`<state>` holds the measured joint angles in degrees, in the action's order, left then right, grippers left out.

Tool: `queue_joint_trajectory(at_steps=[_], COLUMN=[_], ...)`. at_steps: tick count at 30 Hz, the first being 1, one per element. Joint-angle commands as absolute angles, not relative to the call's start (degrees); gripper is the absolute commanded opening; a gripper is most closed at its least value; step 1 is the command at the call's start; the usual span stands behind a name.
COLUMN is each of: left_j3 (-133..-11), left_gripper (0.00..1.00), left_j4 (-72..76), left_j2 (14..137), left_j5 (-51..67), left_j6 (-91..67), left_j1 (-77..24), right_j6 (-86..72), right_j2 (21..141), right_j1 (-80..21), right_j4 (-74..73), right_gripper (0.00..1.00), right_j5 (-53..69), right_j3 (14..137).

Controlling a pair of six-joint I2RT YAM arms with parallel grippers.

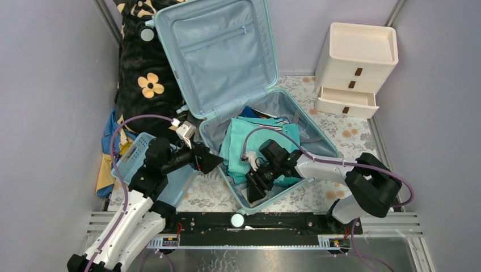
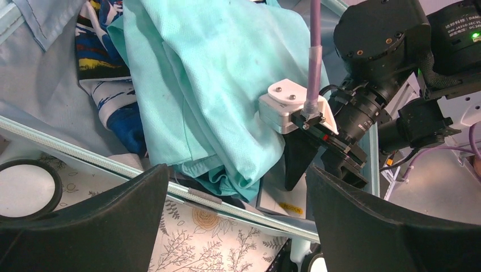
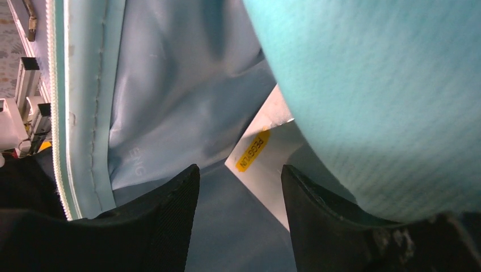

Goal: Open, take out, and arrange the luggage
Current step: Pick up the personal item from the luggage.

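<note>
The luggage (image 1: 221, 56), a large pale aqua-blue hard-shell suitcase, fills the middle of the top view and is already open. Its lid stands up toward 12 o'clock, leaning on a black plush blanket with cream flowers (image 1: 142, 62), probably so the packed half stays exposed. That lower half lies flat on the floral-print table cover (image 1: 340, 133), running toward 5 o'clock.

At 2 o'clock a cream three-drawer plastic unit (image 1: 354, 68) has its bottom drawer pulled out, likely to receive items. At 8 o'clock a small blue plastic basket (image 1: 136, 150) sits under the left arm.

Inside the shell, a crumpled mint-green fabric garment (image 1: 244, 141) lies on top of the pile, so nothing looks unpacked yet.

The right gripper (image 3: 239, 175) is dipped into the shell's 6 o'clock corner, jaws apart and empty, apparently lined up to get under the pile. The left gripper (image 2: 237, 187) hovers just outside the 9 o'clock rim, jaws spread wide and holding nothing, probably waiting.

The wrist views show what the overhead one hides. A flat white package with a yellow label (image 3: 266, 130) lies beneath the green garment, just ahead of the right fingers. The left wrist view also shows a blue-and-white printed cloth (image 2: 108, 96) tucked under the pile at 10 o'clock.
</note>
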<state>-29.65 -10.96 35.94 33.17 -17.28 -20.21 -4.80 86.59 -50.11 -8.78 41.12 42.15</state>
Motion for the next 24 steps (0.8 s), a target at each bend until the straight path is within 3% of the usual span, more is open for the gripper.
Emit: queue_joint_trajectory(at_steps=[1,10,18,24], left_j3=[-28.8,-29.5,-28.2,-28.5], left_gripper=[0.98,0.98,0.98,0.98], left_j4=[-7.3,-6.9,-7.1,-7.3], left_j2=[34.5,34.3,33.8,35.2], left_j5=[32.5,31.9,31.0,30.8], left_j6=[-18.8,-19.1,-19.5,-18.3], left_j1=[-20.3,-20.3,-20.3,-20.3], right_j6=[-8.4,-9.1,-12.6,-12.0], right_j2=[82.7,83.9,84.4,85.8], right_j1=[-51.0,-49.3,-49.2,-49.2], right_j4=[-8.9,-18.6,-20.4,-22.0], right_gripper=[0.62,0.71,0.85,0.89], right_j5=[41.5,21.4,18.9,17.5], right_j3=[40.8,46.6,46.0,47.3])
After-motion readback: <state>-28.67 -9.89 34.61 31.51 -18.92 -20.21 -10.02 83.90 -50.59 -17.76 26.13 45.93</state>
